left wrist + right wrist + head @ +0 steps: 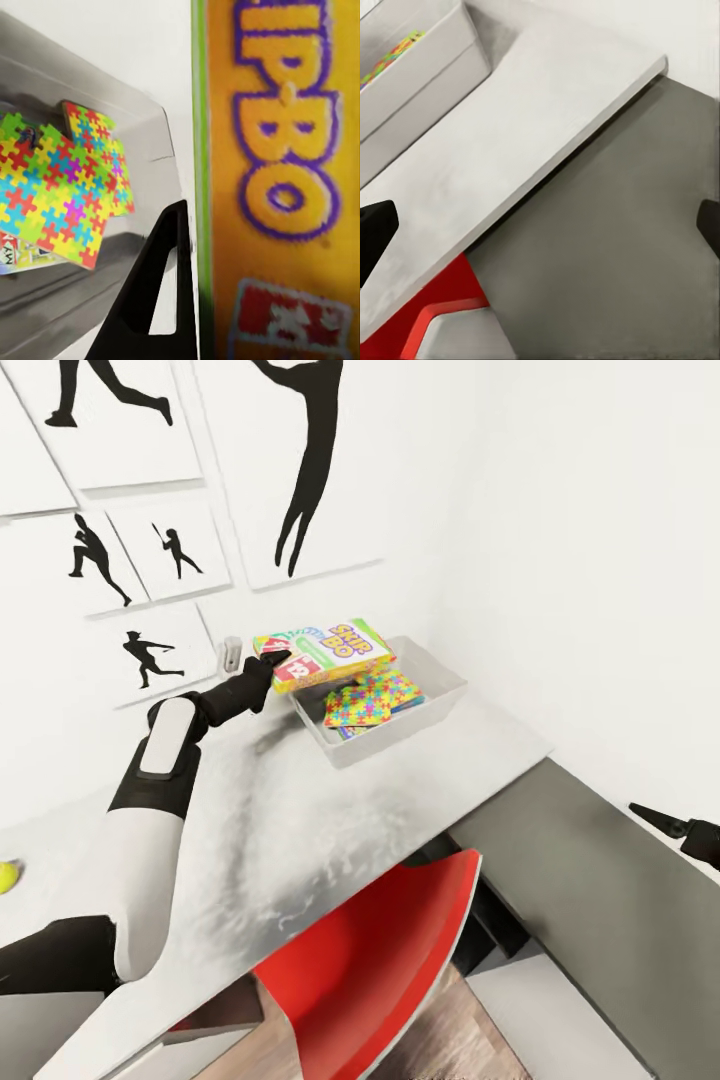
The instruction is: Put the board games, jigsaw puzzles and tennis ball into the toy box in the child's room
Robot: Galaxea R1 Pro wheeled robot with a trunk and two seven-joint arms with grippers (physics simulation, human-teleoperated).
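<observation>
The SKIP BO board game (328,650) hangs tilted over the back-left rim of the pale grey toy box (440,685), with my left gripper (272,663) shut on its end. In the left wrist view the box's yellow face (277,172) is close beside one dark finger (154,289). Two bright jigsaw puzzles (370,700) (64,191) lie inside the toy box (142,131), with a blue edge (408,703) under them. The tennis ball (6,876) sits at the table's far left. My right gripper (672,824) (540,229) hovers open off the table's right end, holding nothing.
The light grey table (300,820) (510,142) runs along the white wall with silhouette prints (305,470). A red chair (385,950) (439,300) stands at its front edge. A dark grey surface (590,890) (607,255) lies lower, right of the table.
</observation>
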